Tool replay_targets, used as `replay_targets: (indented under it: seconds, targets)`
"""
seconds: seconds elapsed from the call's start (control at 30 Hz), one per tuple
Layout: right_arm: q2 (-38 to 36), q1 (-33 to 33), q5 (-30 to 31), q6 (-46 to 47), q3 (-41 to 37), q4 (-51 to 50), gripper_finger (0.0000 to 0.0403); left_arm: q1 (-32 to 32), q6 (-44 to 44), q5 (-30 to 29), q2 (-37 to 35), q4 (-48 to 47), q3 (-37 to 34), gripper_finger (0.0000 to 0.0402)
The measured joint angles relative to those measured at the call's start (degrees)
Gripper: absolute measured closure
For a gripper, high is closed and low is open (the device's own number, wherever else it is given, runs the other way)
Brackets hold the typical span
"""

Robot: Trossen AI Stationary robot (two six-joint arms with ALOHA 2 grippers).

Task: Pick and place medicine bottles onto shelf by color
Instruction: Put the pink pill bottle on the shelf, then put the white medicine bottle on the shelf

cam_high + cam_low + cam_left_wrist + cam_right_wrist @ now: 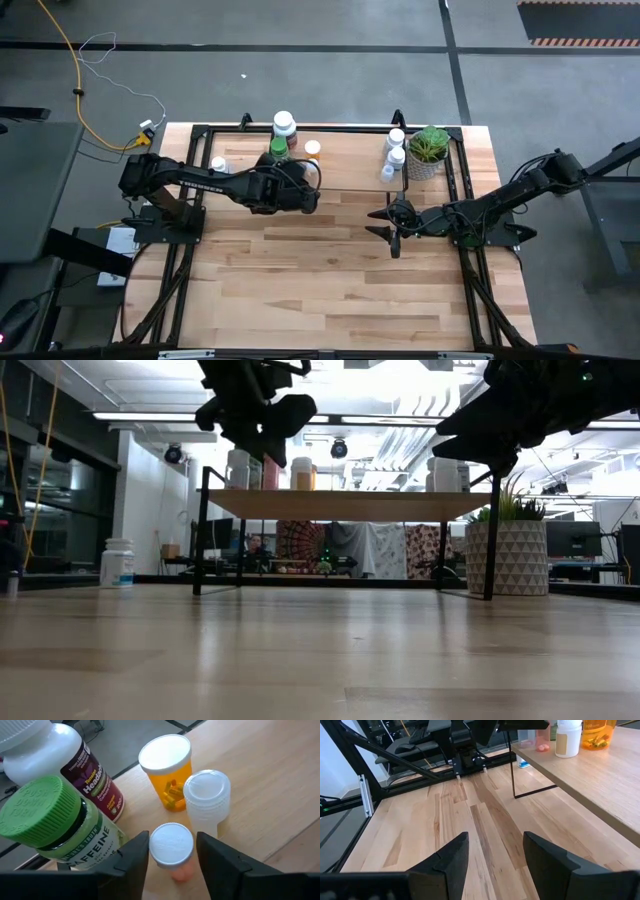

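My left gripper (172,855) reaches over the light-wood shelf (350,160) and is open around a small white-capped orange bottle (171,845). Around it on the shelf board (260,780) stand a green-capped bottle (45,815), a big white bottle with a maroon label (75,765), an orange pill bottle (167,775) and a clear vial (207,797). Three white bottles (396,155) stand at the shelf's right end. Another white bottle (117,563) stands on the table left of the shelf. My right gripper (495,850) hovers open over the table, near the shelf's right end (385,225). My left gripper has the small bottle's white cap (155,847) between its two fingers, coming from above and pointing down. The bottle is upright, and its orange base (181,872) looks set on the shelf board, close to the green-capped bottle.
A potted green plant (428,152) in a patterned white pot stands at the shelf's right end, behind my right arm. The shelf's black legs (200,530) rise from the table. Bare tabletop (330,280) stretches from the shelf toward the near edge.
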Motion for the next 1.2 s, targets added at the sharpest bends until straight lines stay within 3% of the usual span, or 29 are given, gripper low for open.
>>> replay_targets:
  seconds: [0.43, 0.9, 1.2]
  targets:
    - [-0.01, 0.00, 0.07, 0.01, 0.00, 0.02, 0.0224, -0.16, 0.41, 1.71, -0.75, 1.44, -0.09, 0.0165]
    - [0.00, 0.00, 0.11, 0.00, 0.00, 0.03, 0.0224, -0.74, 5.38, 1.11, -3.51, 5.45, -0.07, 0.0162]
    - [0.00, 0.00, 0.11, -0.01, 0.00, 0.03, 0.0224, -1.03, 9.06, 0.79, -9.07, 4.76, -0.07, 0.0162]
